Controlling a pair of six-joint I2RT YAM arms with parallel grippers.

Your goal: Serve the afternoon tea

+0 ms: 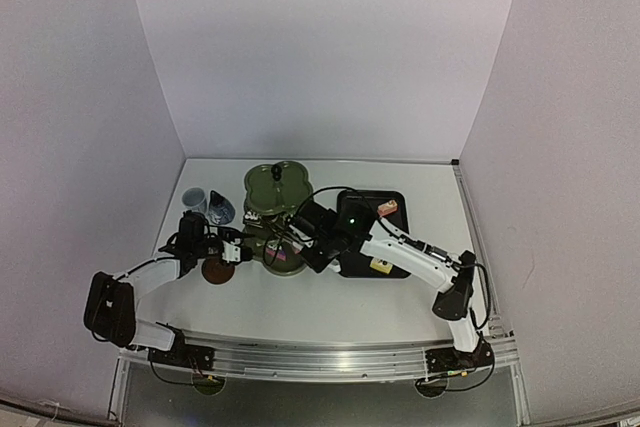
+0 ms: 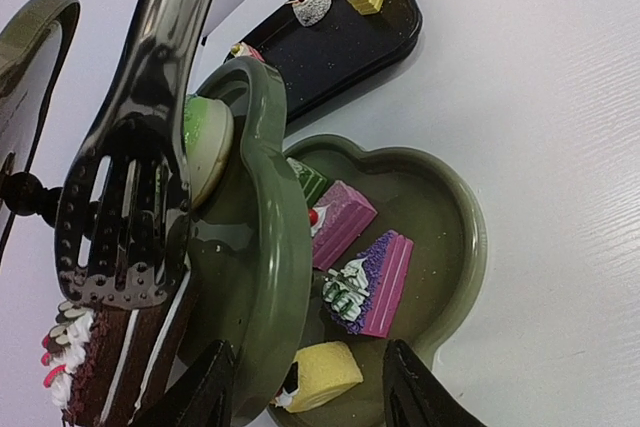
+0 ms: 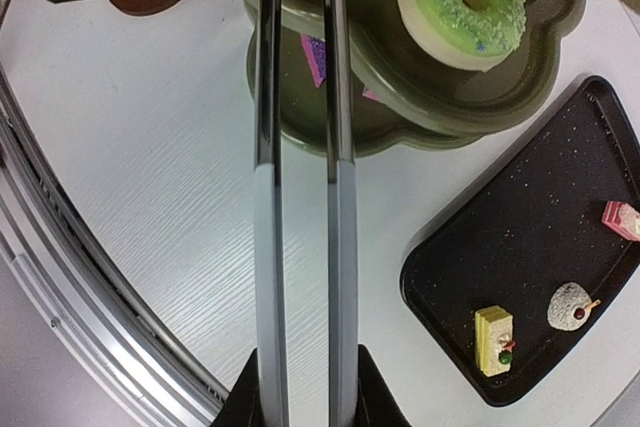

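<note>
The olive-green three-tier stand [image 1: 275, 187] stands mid-table. In the left wrist view its bottom tier [image 2: 455, 217] holds a pink cake [image 2: 343, 219], a purple-pink slice [image 2: 378, 282] and a yellow roll [image 2: 320, 372]. The middle tier [image 2: 270, 247] holds a green donut [image 2: 205, 137] and a brown cake [image 2: 110, 367]. My left gripper [image 2: 315, 392] is open and empty, its jaws on either side of the middle tier's rim. My right gripper [image 3: 300, 387] is shut on the tongs [image 3: 300, 197], which reach over the stand; their tips [image 2: 125, 237] sit just above the brown cake.
The black tray [image 1: 375, 232] to the right of the stand holds a yellow cake [image 3: 494, 339], a grey round cake [image 3: 572, 305] and a pink cake [image 3: 620, 219]. The pale cup [image 1: 194, 199] and dark-blue pot [image 1: 221, 210] stand at the back left. A brown saucer [image 1: 217, 270] lies under the left arm.
</note>
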